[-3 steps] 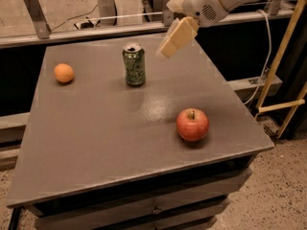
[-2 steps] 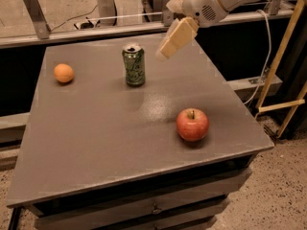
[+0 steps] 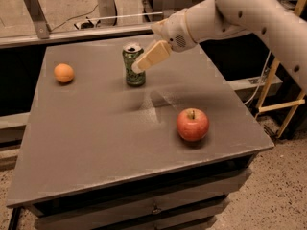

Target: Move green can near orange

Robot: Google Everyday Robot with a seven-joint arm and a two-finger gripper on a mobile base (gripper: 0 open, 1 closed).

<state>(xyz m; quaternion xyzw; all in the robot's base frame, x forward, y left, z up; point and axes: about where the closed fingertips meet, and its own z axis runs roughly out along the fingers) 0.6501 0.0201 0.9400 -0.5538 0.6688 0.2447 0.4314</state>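
We see the pale claw (image 3: 143, 63) at the upright dark green metal can's (image 3: 134, 78) upper right, and cannot tell whether it is open or closed; the small round orange (image 3: 64, 73) lies well left.

green can (image 3: 135, 79): dark green, pale markings, silver top rim
orange (image 3: 64, 73): plain orange, unpatterned
apple (image 3: 193, 124): red, faint yellowish streaks, dark stem
gripper (image 3: 142, 64): cream-tan, upper centre of the frame, overlapping the can's upper right side
arm (image 3: 249, 13): off-white
table (image 3: 96, 143): plain matte grey-brown top
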